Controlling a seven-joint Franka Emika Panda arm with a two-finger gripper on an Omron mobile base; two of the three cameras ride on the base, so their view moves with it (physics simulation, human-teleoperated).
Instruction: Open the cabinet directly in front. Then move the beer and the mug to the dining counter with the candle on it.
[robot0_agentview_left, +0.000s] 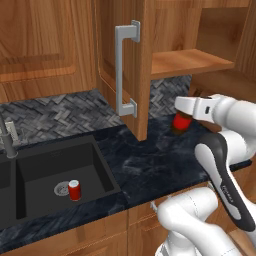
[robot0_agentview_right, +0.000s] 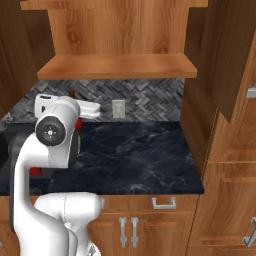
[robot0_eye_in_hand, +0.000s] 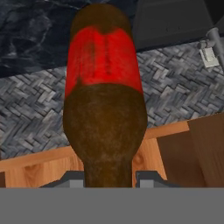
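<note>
The end effector (robot0_agentview_left: 186, 116) is clamped on the beer (robot0_eye_in_hand: 105, 109), held just above the surface (robot0_agentview_left: 150, 160) near its back edge, below the open cabinet (robot0_agentview_left: 192, 61). The red label shows no readable writing. A red can (robot0_agentview_left: 74, 190) stands in the black sink (robot0_agentview_left: 30, 170); herringbone tile backs the wall.

Setting: domestic kitchen, rendered.
Cabinet (robot0_agentview_left: 127, 60): reddish-brown wood, wall-mounted, door swung open at 12 o'clock, long silver bar handle; bare shelf (robot0_agentview_right: 117, 66) inside.
Worktop (robot0_agentview_right: 135, 160): black marbled stone.
Backsplash (robot0_agentview_left: 50, 115): grey herringbone tile, with a wall socket (robot0_agentview_right: 118, 108).
Sink (robot0_agentview_left: 55, 172): black basin set in the worktop at 9 o'clock, drain visible, short red can (robot0_agentview_left: 74, 190) standing in it.
Base units (robot0_agentview_right: 150, 225): wooden doors and drawers, small silver handles, at 6 o'clock.
</note>
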